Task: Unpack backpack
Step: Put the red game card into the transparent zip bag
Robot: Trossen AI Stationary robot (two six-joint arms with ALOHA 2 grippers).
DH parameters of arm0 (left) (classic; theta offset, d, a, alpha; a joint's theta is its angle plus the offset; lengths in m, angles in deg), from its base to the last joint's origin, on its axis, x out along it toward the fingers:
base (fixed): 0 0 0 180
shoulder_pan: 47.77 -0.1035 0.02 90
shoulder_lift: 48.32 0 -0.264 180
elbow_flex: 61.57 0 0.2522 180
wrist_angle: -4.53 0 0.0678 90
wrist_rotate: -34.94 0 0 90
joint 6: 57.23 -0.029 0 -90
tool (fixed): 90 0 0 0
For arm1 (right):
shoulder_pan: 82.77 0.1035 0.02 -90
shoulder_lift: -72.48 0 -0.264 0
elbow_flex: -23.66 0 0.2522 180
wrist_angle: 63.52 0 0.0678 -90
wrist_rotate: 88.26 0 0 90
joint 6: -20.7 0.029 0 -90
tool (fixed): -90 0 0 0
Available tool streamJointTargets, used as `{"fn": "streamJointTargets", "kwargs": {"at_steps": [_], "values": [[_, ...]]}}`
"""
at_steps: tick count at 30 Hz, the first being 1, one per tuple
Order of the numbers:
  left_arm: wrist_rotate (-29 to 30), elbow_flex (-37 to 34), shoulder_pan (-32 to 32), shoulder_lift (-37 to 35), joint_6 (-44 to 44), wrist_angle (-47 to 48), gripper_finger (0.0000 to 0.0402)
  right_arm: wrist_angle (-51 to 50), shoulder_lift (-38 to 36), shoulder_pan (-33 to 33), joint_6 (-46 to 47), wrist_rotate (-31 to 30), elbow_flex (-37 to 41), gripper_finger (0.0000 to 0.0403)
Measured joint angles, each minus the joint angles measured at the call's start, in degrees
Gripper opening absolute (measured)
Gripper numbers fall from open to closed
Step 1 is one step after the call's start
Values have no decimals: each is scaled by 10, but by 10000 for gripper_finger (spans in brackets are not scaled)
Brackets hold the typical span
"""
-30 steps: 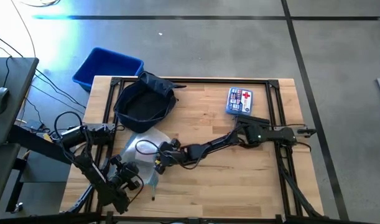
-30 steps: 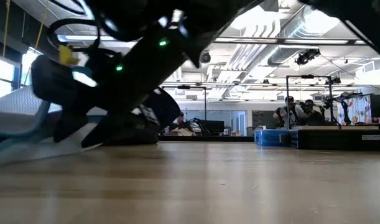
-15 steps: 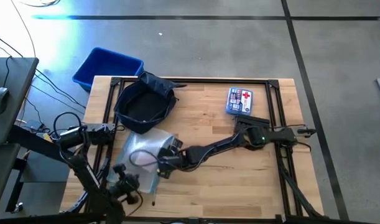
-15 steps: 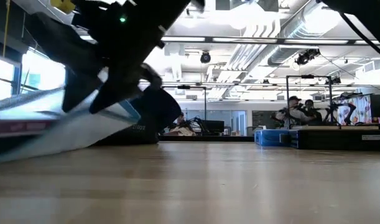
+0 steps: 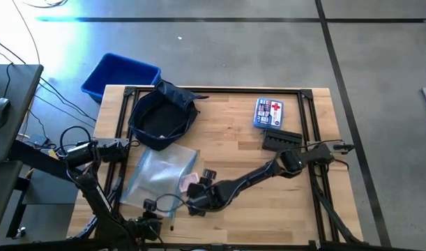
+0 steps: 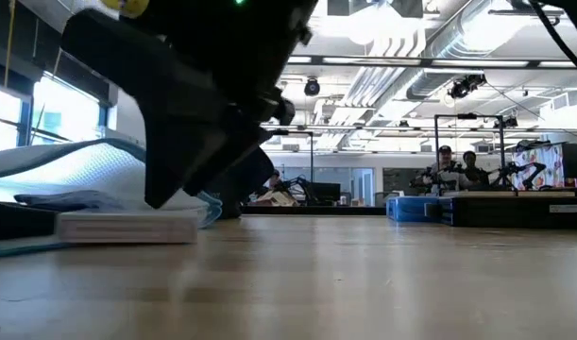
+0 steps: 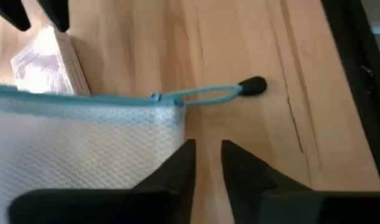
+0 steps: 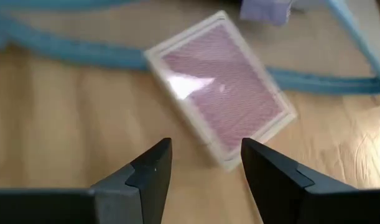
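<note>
bearing red cross: blue kit

Table: light wooden top with a black frame along its edges.
Backpack: dark navy, lying open at the far left part of the top.
Clear zip pouch: flat on the wood just in front of the backpack, with blue zipper edging and a blue pull cord.
Card box: pink patterned, lying flat beside the pouch's near right corner.
First-aid box: blue and white with a red cross, far right.
Black block: just in front of the first-aid box.
</note>
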Motion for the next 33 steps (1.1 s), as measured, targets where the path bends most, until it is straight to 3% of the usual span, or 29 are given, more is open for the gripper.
{"fn": "streamJointTargets", "kwargs": {"at_steps": [7, 11, 16, 19, 26, 33], "values": [[-23, 2, 1, 0, -9, -2, 131, -133, 0, -17, 87, -52, 0, 181], [-43, 12, 5, 0, 62, 64, 129, -170, 1, -44, 136, -55, 24, 181], [-85, 23, 15, 0, 279, 246, 108, -43, -2, -57, 108, -20, 65, 180], [-117, 1, 22, 0, 376, 300, 94, 62, 4, -59, 87, 5, 66, 180], [-106, -79, 30, -3, 415, 197, 73, 318, 16, -62, 51, 123, 66, 181], [-84, -77, 33, 0, 456, 181, 69, 257, -2, -53, -75, 77, 52, 181]]}}
